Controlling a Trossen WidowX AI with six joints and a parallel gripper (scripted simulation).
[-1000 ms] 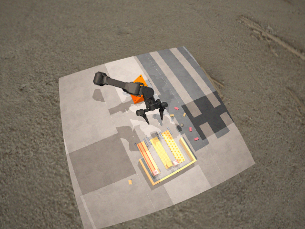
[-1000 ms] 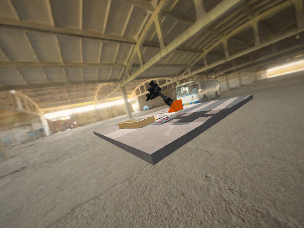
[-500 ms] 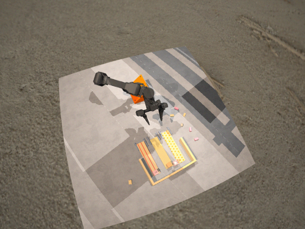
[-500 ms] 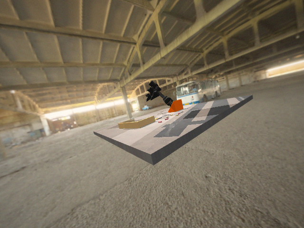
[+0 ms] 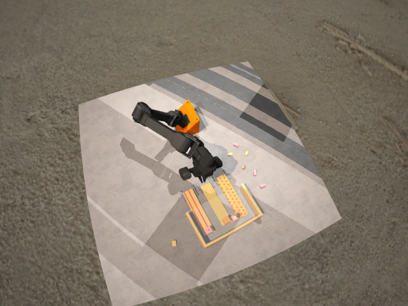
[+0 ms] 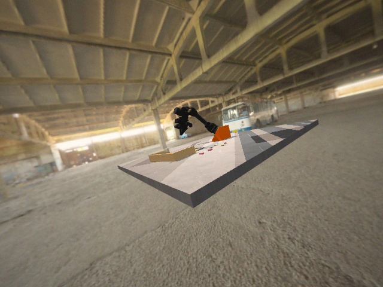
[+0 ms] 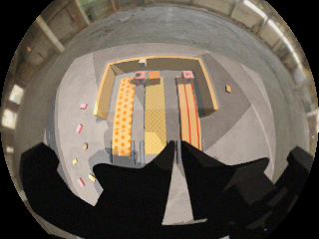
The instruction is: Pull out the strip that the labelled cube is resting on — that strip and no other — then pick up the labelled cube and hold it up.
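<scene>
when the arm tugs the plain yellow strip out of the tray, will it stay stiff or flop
The plain yellow strip looks flat and thin, lying straight in the tray, so it probably slides out rigid. The small orange cube on its far end may ride along or tip.
</scene>
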